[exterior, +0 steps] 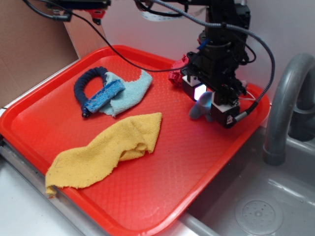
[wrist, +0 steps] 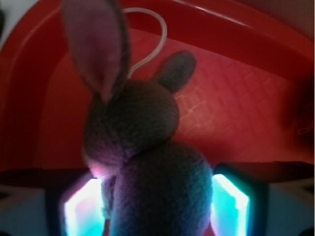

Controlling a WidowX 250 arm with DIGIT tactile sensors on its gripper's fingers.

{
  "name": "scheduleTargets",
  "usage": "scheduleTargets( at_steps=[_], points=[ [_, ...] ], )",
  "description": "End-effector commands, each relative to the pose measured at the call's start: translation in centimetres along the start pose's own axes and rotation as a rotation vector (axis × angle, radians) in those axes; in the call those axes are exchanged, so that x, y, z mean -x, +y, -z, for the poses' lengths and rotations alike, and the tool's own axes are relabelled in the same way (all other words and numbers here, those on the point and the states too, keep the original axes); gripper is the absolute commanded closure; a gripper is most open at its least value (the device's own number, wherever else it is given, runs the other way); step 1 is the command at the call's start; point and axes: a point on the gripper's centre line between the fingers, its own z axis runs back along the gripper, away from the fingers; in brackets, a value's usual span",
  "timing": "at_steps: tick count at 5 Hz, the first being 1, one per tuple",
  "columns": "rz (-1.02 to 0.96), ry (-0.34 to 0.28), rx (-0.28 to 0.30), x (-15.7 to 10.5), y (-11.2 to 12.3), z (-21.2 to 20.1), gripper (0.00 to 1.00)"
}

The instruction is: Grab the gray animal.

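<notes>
The gray animal is a plush toy with long pinkish ears, and it fills the wrist view with its back toward the camera. My gripper is shut on it, the lit pads pressing its body from both sides. In the exterior view the gripper stands low over the far right of the red tray, with the gray animal held between the fingers.
A small red knobbly toy lies just behind the gripper. A yellow cloth covers the tray's middle. A dark blue rope ring and a light blue cloth lie at the back left. A sink with a gray faucet borders the right.
</notes>
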Motion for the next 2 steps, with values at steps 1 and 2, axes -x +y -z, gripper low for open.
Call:
scheduleTargets(
  at_steps=[1,2],
  points=[
    [-0.023,-0.124,0.061,1.0,-1.6,-4.2,1.0],
    [-0.081,-0.181,0.119,2.8,-0.1,-7.3,1.0]
  ],
)
